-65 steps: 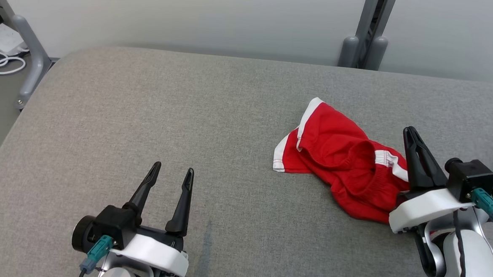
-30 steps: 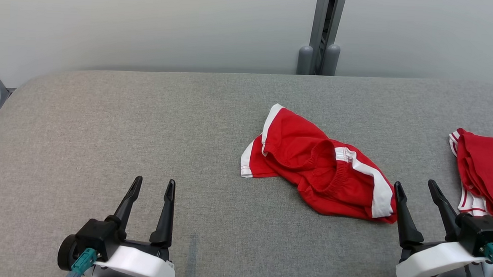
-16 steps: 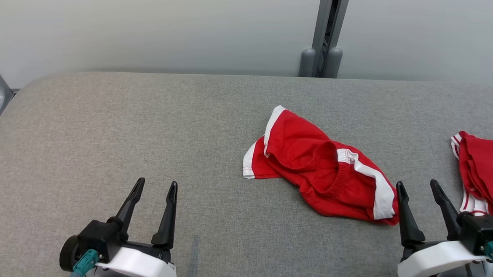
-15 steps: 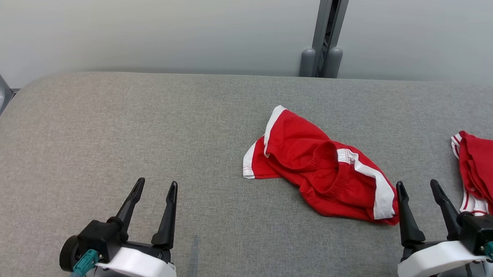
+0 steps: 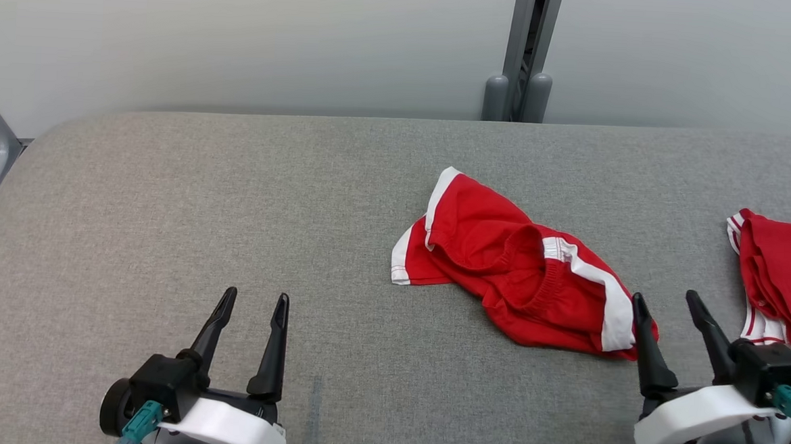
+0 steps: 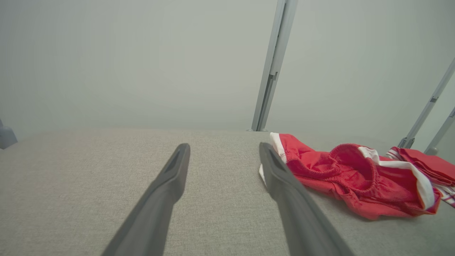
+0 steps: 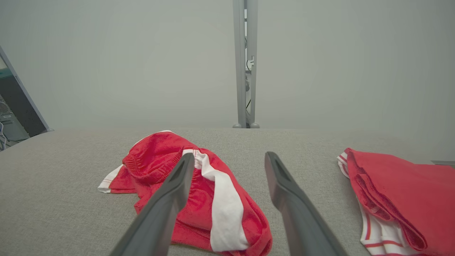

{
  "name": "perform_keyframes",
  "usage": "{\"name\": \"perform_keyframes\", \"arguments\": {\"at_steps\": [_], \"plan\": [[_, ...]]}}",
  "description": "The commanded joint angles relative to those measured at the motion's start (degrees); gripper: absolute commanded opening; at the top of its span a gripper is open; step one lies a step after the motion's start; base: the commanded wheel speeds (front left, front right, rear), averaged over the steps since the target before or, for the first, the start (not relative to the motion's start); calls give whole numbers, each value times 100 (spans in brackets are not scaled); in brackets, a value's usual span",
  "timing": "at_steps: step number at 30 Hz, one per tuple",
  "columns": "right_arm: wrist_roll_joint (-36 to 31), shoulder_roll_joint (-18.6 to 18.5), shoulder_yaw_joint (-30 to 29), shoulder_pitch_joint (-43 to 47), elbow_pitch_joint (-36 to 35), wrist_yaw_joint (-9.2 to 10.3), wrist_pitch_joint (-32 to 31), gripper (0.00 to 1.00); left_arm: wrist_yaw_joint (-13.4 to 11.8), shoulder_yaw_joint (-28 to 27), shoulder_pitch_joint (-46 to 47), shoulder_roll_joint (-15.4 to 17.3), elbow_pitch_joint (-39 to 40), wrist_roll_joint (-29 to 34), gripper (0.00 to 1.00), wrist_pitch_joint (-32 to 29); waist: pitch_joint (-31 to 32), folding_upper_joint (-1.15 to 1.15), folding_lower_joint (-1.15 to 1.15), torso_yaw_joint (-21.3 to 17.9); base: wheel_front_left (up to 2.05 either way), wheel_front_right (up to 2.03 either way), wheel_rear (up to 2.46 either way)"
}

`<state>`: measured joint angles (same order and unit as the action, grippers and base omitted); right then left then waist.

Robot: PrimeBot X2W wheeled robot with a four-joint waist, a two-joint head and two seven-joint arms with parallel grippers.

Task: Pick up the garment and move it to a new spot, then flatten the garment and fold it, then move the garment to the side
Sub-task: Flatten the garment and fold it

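Once the right gripper [image 5: 664, 295] had drawn back, the garment [image 5: 515, 269] lay released and crumpled.
It and the left gripper [image 5: 257, 294] stood spread and empty; flattening was judged the next step. The garment lay just ahead-left of the right gripper, its long axis running from that fingertip away leftward, white-hemmed leg farthest.

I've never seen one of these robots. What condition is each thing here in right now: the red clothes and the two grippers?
red shorts: crumpled in a heap, unfolded, lying on the table, held by nothing.
second red garment: folded, lying at the table's right side.
left gripper: open, empty, above bare table.
right gripper: open, empty, close to the shorts' right end.
grey padded table: flat, carrying both garments.
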<state>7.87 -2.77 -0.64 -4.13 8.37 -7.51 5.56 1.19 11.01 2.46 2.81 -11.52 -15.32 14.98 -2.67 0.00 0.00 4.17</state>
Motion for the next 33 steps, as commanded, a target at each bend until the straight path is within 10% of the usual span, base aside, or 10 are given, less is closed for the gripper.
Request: {"name": "perform_keyframes", "arguments": {"at_steps": [1,29,31,33], "plan": [[13,-27,46,-88,74,4,-62,100,22,12,-8,21,0,-6,100,19,-16,0,0,13,0,0,0],[-807,-33,-163,-2190,2661,5,-805,100,-41,424,490,19,-47,-290,100,20,-771,0,0,904,0,0,0],[-839,-36,-224,-2256,2790,5,-800,0,-50,439,504,20,-52,-297,100,20,-775,0,0,922,0,0,0],[-896,-31,-243,-2326,2834,5,-681,0,-72,450,526,20,-65,-306,100,20,-768,0,0,926,0,0,0]]}}
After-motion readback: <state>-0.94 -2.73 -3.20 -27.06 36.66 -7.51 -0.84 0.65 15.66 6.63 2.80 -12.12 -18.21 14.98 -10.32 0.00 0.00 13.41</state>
